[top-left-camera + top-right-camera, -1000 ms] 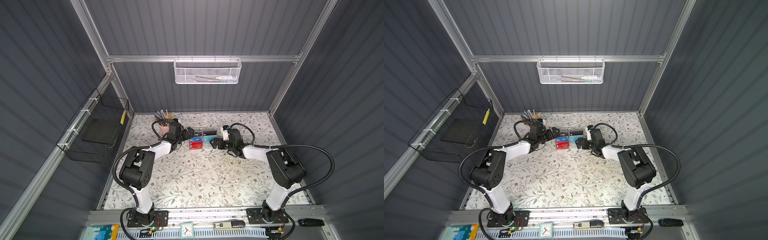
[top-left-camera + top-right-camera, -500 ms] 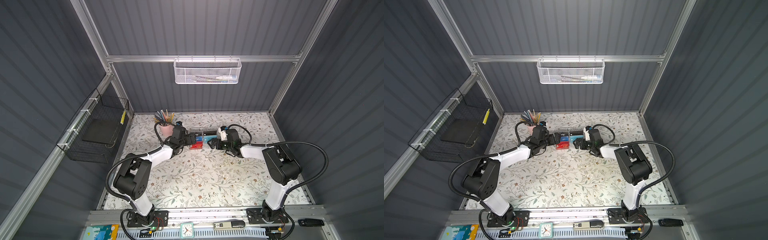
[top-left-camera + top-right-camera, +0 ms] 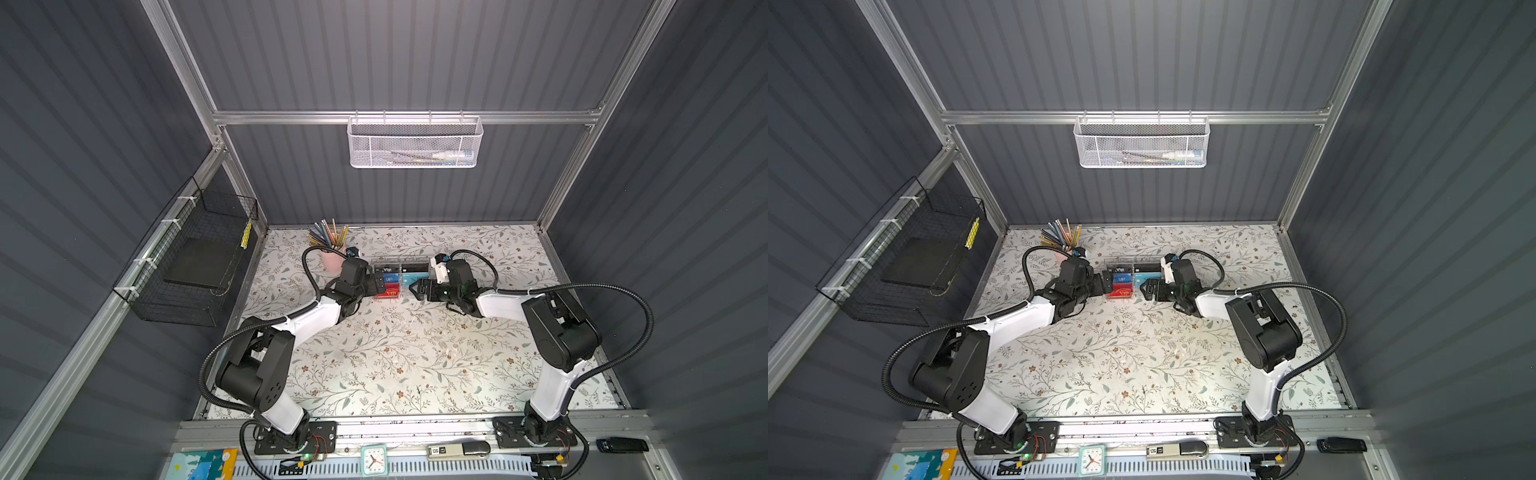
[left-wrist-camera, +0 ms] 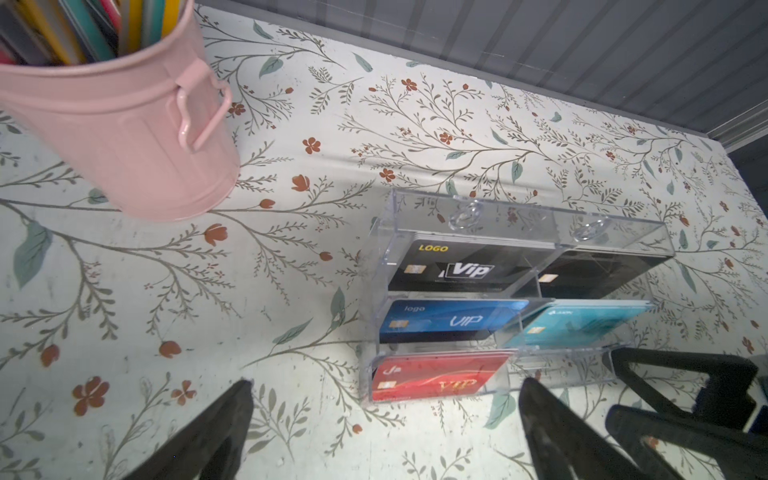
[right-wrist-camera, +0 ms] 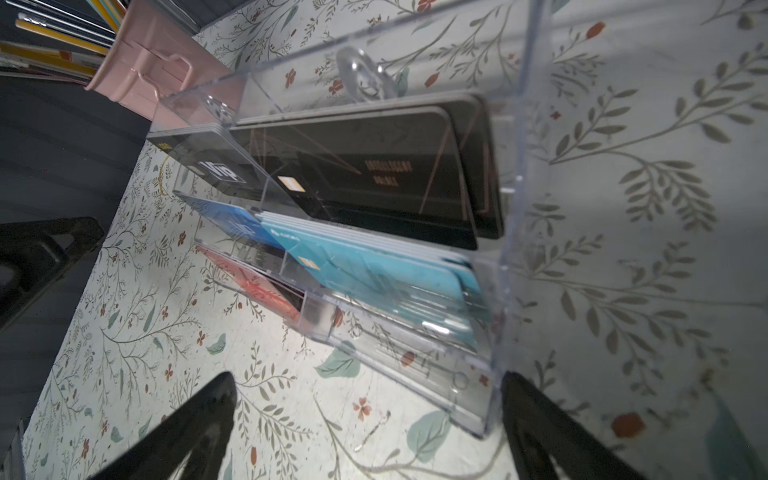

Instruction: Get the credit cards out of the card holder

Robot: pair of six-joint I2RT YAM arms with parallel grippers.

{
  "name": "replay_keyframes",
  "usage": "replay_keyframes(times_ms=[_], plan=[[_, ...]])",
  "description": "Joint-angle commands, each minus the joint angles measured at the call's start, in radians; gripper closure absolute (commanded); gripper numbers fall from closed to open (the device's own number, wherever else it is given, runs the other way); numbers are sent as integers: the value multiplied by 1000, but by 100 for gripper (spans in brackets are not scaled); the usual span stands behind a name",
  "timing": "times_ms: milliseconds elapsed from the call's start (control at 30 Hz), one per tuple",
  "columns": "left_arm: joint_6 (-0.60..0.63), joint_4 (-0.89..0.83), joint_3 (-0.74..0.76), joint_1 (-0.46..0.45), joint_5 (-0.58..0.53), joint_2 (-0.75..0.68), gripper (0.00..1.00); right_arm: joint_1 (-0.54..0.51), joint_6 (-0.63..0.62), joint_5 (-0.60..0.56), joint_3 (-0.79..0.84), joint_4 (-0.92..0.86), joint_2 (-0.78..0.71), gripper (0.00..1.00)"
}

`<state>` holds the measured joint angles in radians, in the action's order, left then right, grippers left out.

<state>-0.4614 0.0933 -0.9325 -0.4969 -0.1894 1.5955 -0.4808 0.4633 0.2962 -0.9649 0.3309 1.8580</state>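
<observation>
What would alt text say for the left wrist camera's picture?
A clear acrylic tiered card rack holding red, blue, teal and black plastic cards stands on a floral tablecloth, just ahead of the open left gripper. A pink metal bucket of coloured pencils stands nearby.

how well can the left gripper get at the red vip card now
Probably yes: the left gripper is open, facing the red card in the clear rack's front tier, nothing between them.

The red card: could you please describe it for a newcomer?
On the floral table, near the pink pencil cup, stands a clear tiered rack. The red card sits in its lowest front tier, the only red one, with gold VIP lettering.
</observation>
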Motion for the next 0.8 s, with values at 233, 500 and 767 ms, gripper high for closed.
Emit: replay_keyframes(times_ms=[233, 500, 767], plan=[[37, -64, 28, -4, -60, -76, 0, -12, -30, -57, -15, -80, -63, 1], [41, -97, 47, -4, -123, -137, 0, -9, -71, -193, 19, -197, -172, 1], [56, -117, 28, -26, -151, -168, 0, 25, -80, -366, 87, -325, -353, 1]])
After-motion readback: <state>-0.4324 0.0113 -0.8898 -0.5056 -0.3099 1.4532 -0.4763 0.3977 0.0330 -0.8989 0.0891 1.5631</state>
